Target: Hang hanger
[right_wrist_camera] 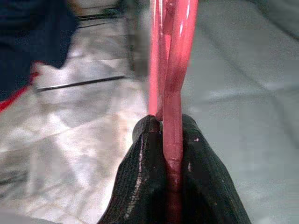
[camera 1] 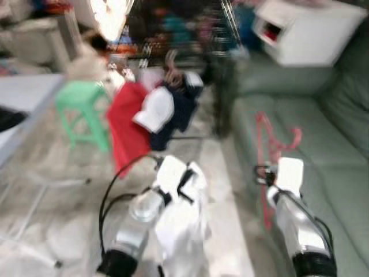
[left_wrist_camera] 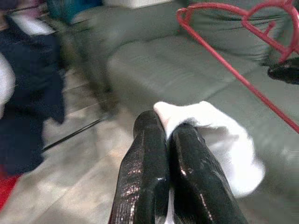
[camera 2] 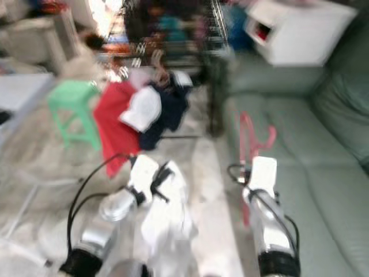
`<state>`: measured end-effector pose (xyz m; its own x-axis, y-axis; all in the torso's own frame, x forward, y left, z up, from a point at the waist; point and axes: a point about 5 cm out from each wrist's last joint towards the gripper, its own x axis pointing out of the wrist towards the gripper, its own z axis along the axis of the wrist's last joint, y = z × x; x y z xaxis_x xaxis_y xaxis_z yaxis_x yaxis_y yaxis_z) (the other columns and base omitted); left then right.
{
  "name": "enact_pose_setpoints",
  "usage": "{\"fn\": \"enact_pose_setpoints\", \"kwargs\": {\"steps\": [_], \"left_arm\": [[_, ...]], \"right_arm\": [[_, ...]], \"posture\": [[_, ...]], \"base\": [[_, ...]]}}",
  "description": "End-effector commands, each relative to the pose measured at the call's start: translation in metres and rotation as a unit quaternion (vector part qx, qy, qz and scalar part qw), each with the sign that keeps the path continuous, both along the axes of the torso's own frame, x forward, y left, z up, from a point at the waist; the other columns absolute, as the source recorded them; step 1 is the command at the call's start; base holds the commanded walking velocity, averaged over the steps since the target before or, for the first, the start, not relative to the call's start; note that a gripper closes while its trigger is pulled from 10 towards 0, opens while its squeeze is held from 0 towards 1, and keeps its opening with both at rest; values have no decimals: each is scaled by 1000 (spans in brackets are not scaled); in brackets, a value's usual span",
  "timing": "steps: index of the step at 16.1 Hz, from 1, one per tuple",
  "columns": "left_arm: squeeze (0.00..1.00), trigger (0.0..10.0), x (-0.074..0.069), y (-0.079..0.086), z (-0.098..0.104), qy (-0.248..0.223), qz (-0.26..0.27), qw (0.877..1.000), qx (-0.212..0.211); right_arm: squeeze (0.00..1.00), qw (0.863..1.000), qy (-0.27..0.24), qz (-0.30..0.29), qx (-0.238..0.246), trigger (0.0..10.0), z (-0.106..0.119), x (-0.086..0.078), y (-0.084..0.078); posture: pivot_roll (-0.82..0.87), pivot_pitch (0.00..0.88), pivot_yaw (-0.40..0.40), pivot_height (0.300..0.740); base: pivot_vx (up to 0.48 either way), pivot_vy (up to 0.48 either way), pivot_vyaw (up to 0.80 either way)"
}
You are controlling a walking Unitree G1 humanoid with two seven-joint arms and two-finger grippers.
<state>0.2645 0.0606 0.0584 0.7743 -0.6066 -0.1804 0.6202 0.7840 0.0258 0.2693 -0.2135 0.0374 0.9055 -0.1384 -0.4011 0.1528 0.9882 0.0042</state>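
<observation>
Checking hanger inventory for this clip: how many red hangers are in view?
1. The red hanger is clamped in the right gripper, held up over the grey sofa. The left gripper holds a white cloth. Blur may hide others on the rack.

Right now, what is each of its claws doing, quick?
Left gripper: shut on a white cloth.
Right gripper: shut on the red hanger.
</observation>
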Motion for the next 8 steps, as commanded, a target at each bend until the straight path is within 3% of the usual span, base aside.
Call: {"fn": "enact_pose_setpoints", "kwargs": {"steps": [1,8], "left_arm": [[0,10000,8,3,13,-30,3,1000,-3],[0,10000,8,3,13,-29,-5,1000,-1]], "right_arm": [[0,1000,-9,5,3,10000,5,4,4],[0,1000,-8,4,4,10000,4,4,5]], "posture": [[-70,0,11,740],[-67,0,17,740]], "base": [[0,398,-800],[0,441,-800]]}}
